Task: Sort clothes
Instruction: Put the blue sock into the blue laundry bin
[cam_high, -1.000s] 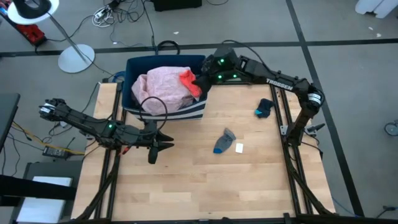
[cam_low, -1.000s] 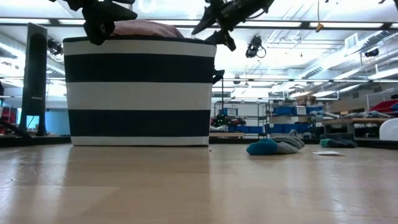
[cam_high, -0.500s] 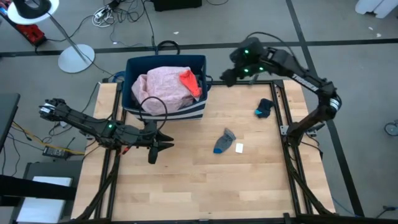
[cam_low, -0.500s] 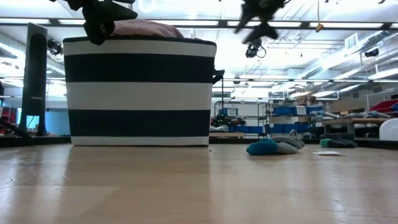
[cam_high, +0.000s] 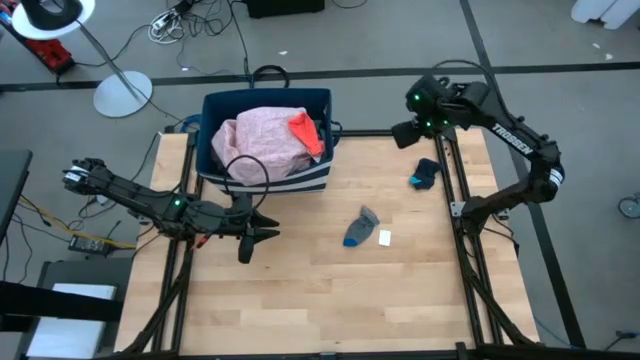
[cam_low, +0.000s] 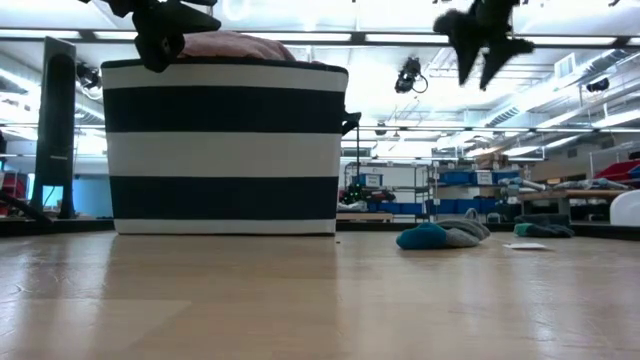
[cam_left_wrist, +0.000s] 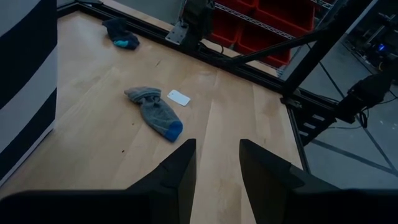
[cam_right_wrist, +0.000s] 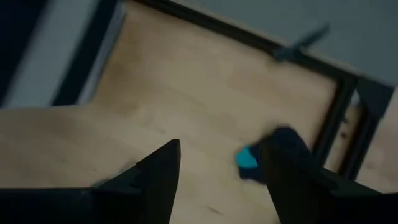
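Right gripper (cam_high: 400, 133) spread, empty, above dark sock (cam_high: 425, 174); left gripper (cam_high: 250, 232) spread, idle

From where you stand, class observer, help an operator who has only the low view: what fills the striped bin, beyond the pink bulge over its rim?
Observer: From above, a pink garment fills the bin, with a red-orange piece lying on it.
Operator: I see two socks. Which lies nearer the right arm?
Observer: The dark sock with a blue toe, near the table's right rail; the grey sock lies mid-table beside a small white card.
Operator: Is the right gripper carrying anything?
Observer: No. The right gripper is open and empty, above the dark sock.
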